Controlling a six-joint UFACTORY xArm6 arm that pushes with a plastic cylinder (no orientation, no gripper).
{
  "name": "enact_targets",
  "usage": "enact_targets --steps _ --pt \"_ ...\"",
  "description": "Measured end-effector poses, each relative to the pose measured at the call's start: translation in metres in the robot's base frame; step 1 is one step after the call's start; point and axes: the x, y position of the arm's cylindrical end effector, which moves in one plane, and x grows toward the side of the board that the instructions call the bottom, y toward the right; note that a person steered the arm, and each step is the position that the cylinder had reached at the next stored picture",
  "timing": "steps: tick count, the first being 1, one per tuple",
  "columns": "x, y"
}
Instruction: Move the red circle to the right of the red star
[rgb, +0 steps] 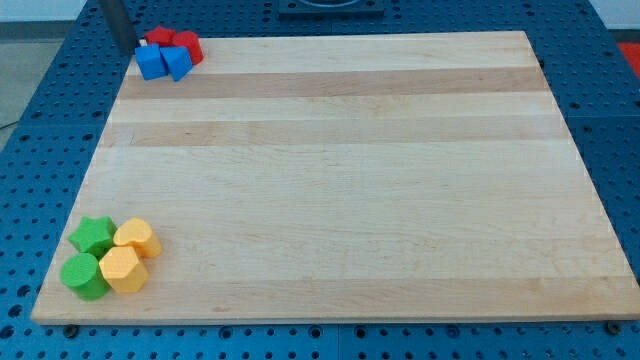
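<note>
The red star (157, 37) sits at the board's top left corner, partly hidden behind a blue cube (151, 63). The red circle (189, 46) touches the star on its right side, with a second blue block (177, 63) just in front of it. The four blocks form one tight cluster. My tip (120, 47) stands just to the view's left of this cluster, off the board's top left edge, close to the blue cube and the red star.
The wooden board (340, 180) lies on a blue perforated table. At the bottom left corner a green star (92, 236), a yellow block (138, 238), a green cylinder (83, 275) and a yellow hexagon (123, 269) are grouped together.
</note>
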Motion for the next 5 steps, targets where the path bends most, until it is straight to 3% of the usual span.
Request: enact_targets --steps 1,3,5 --pt "-0.006 0.019" --pt "0.010 0.124" --pt "0.085 0.139"
